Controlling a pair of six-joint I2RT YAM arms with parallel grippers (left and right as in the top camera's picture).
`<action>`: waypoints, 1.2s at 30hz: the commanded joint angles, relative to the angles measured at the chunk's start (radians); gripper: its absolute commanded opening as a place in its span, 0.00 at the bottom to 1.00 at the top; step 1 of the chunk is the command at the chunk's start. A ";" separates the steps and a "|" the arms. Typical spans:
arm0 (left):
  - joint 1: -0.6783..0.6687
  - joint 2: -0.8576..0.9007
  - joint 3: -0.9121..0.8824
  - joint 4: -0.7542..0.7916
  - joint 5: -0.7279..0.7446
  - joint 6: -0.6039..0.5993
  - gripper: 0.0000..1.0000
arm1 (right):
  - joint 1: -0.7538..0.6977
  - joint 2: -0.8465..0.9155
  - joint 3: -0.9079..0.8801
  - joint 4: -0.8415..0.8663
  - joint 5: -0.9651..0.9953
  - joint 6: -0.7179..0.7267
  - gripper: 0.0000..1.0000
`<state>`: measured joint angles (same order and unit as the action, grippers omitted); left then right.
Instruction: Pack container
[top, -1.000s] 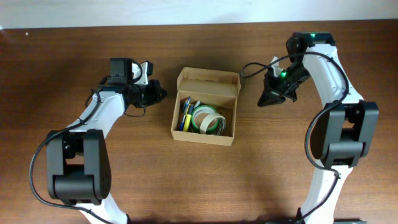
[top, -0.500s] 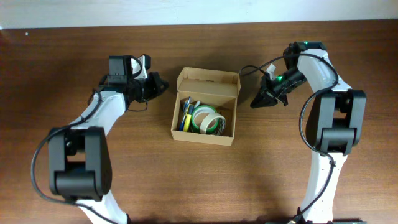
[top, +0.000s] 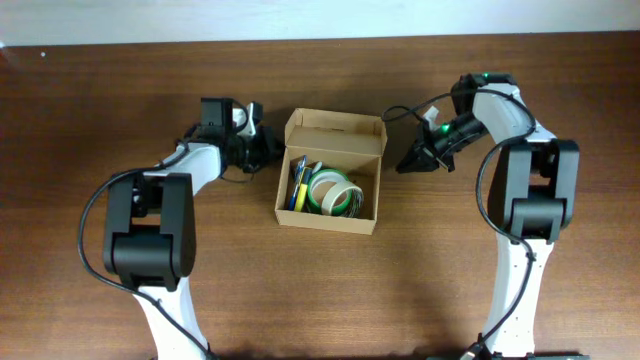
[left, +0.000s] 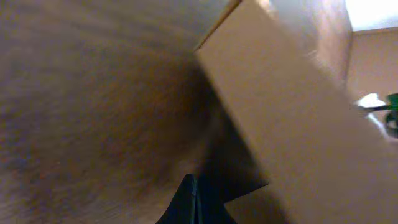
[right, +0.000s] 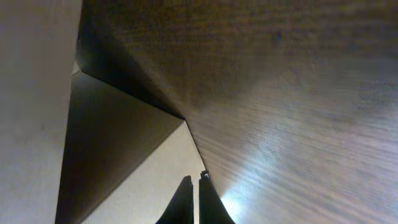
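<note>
Container (top: 335, 135) sat centred on the desk (top: 230, 300), lid open, tape rolls (top: 334, 193) and pens (top: 298, 186) inside. Left claw (top: 272, 150) and right claw (top: 402, 167), both shut and empty, had closed in on its sides; lid closing judged next.

Tape rolls (top: 335, 192); pens (top: 298, 186); wooden table (top: 300, 290)

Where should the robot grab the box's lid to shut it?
Probably the lid by its free upper edge, coming from the far side. It stands open along the back of the container, so that edge would swing forward over the tape rolls.
</note>
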<state>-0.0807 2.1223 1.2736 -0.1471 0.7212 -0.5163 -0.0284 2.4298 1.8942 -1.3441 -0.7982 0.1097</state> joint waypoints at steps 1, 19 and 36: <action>0.002 0.011 0.057 0.005 0.023 -0.011 0.02 | -0.006 0.028 0.000 0.015 -0.066 0.018 0.04; 0.002 0.079 0.149 0.006 0.042 -0.037 0.02 | -0.006 0.046 0.000 0.162 -0.205 0.110 0.04; 0.002 0.123 0.149 0.017 0.042 -0.049 0.01 | -0.004 0.047 0.000 0.219 -0.182 0.163 0.04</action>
<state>-0.0811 2.2044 1.4055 -0.1333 0.7452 -0.5472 -0.0284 2.4584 1.8942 -1.1275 -0.9710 0.2638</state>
